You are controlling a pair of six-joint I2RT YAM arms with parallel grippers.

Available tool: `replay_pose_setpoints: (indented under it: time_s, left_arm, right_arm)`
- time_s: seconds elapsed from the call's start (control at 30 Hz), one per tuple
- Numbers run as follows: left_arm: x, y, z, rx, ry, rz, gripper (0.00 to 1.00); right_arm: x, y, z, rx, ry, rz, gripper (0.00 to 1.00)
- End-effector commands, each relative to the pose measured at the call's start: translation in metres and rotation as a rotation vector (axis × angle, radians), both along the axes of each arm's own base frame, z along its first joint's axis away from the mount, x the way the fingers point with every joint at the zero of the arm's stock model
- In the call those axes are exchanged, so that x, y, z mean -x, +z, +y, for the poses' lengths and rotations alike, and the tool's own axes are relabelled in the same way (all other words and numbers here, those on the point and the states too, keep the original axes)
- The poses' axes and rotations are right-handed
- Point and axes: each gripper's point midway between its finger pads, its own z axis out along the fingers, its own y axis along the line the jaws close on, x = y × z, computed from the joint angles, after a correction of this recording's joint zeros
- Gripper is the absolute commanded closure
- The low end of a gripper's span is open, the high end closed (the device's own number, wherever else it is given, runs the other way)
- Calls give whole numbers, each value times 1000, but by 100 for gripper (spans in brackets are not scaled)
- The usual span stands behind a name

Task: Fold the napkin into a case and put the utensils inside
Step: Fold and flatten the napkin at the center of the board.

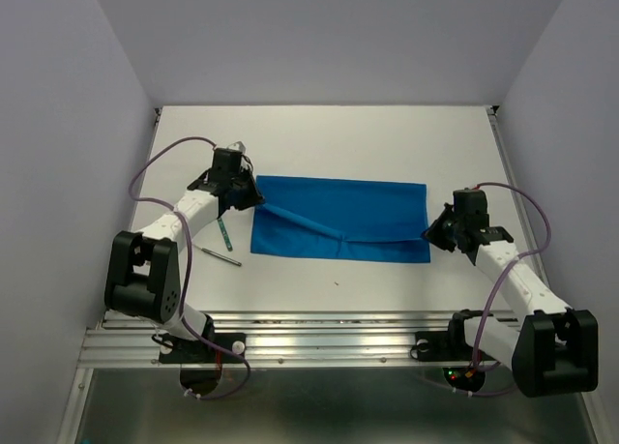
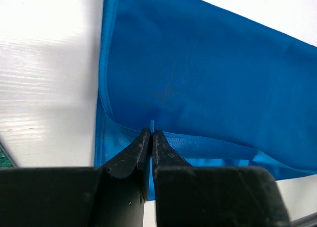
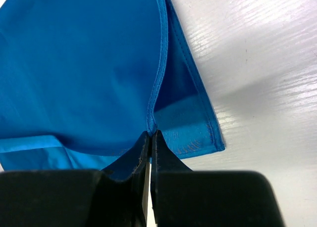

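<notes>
Blue napkin [image 1: 338, 217], both ends pinched tight between left gripper [image 2: 151, 132] and right gripper [image 3: 150, 134].

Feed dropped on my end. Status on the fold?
Left gripper shut on napkin left edge. Right gripper shut on right edge. Utensils lying left of napkin; nothing blocking.

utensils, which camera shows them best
Top external: both utensils lie on the table just off the napkin's left edge. Left wrist shows only a green sliver at its edge, possibly one handle; right wrist shows neither.
</notes>
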Motion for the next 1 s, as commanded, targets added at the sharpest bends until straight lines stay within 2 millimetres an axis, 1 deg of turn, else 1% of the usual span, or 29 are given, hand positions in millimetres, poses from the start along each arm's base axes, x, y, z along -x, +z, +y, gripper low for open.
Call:
replay_pose_setpoints:
  time_s: [0.0, 0.03, 0.2, 0.23, 0.27, 0.3, 0.33, 0.4, 0.43, 0.5, 0.57, 0.6, 0.7, 0.9, 0.97]
  left_arm:
    - [1, 22, -16, 73, -23, -68, 100]
    - [3, 23, -19, 75, -27, -70, 100]
    - [5, 29, -14, 56, -15, -88, 100]
    - [8, 30, -14, 57, -21, -83, 100]
    - [8, 31, -14, 58, -21, -87, 100]
    - [9, 32, -15, 63, -23, -86, 100]
    - [13, 30, -15, 66, -24, -78, 100]
    - [16, 33, -14, 70, -27, -88, 100]
    - [19, 31, -13, 69, -26, -82, 100]
    - [23, 36, -13, 72, -29, -94, 100]
    - [27, 35, -12, 71, -31, -91, 100]
    - [36, 33, -15, 102, -40, -82, 100]
    - [40, 29, -20, 133, -43, -65, 100]
    - [51, 5, -15, 110, -28, -19, 100]
    - [53, 1, -13, 106, -20, -10, 100]
  right_arm:
    - [-5, 9, 3, -26, -3, -34, 99]
    - [-4, 9, 3, -25, 1, -34, 99]
    - [-1, 15, -4, 7, -23, -44, 99]
    - [3, 14, -6, 18, -27, -31, 99]
    - [3, 15, -6, 18, -28, -32, 99]
    - [3, 14, -12, 40, -46, -28, 99]
    - [6, 12, -13, 47, -51, -16, 99]
    - [8, 12, -14, 49, -56, -13, 99]
    - [8, 13, -15, 50, -62, -19, 99]
    - [7, 18, -17, 56, -77, -35, 99]
    - [6, 23, -18, 59, -83, -52, 99]
    - [7, 25, -20, 63, -89, -56, 99]
    - [10, 19, -19, 58, -93, -39, 99]
    - [20, 3, -17, 43, -91, 2, 99]
    - [24, -3, -17, 43, -92, 15, 99]
